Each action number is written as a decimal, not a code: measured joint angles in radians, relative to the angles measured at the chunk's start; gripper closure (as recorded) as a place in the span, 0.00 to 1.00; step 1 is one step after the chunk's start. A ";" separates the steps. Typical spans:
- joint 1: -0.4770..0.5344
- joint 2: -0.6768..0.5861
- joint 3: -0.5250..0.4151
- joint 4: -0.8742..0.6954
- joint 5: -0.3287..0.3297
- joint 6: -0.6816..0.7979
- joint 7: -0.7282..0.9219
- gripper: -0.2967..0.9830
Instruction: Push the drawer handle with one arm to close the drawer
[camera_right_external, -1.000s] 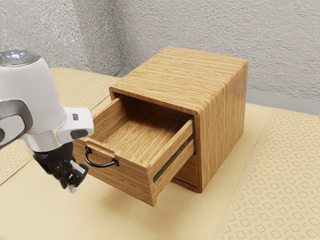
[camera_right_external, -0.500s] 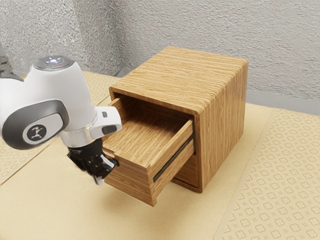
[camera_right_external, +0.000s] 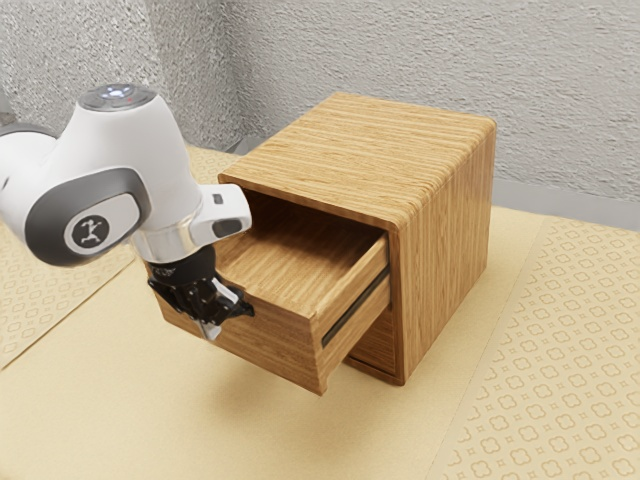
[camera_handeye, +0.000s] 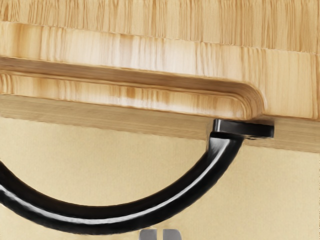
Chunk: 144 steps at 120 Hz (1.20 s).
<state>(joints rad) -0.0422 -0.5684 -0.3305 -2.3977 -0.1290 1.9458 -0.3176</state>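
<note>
The drawer (camera_right_external: 280, 345) has slid slightly inward, so the closed hand (camera_right_external: 210, 331) at the handle (camera_handeye: 100, 220) seems to push effectively, though a good stretch remains

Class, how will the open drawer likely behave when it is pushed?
The drawer is probably stiff, its front and side looking like flat wooden boards. It should slide rather than tip, since a dark track runs along its side toward the cabinet. Contact on the handle may slip, as it looks glossy and rounded.
</note>
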 joint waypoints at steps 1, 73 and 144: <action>0.000 0.000 0.001 0.002 0.001 0.000 0.001 0.84; 0.042 0.193 0.036 0.159 0.050 -0.006 0.059 0.85; 0.046 0.403 0.030 0.341 0.103 -0.012 0.102 0.85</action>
<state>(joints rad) 0.0038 -0.1651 -0.3004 -2.0570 -0.0264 1.9341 -0.2156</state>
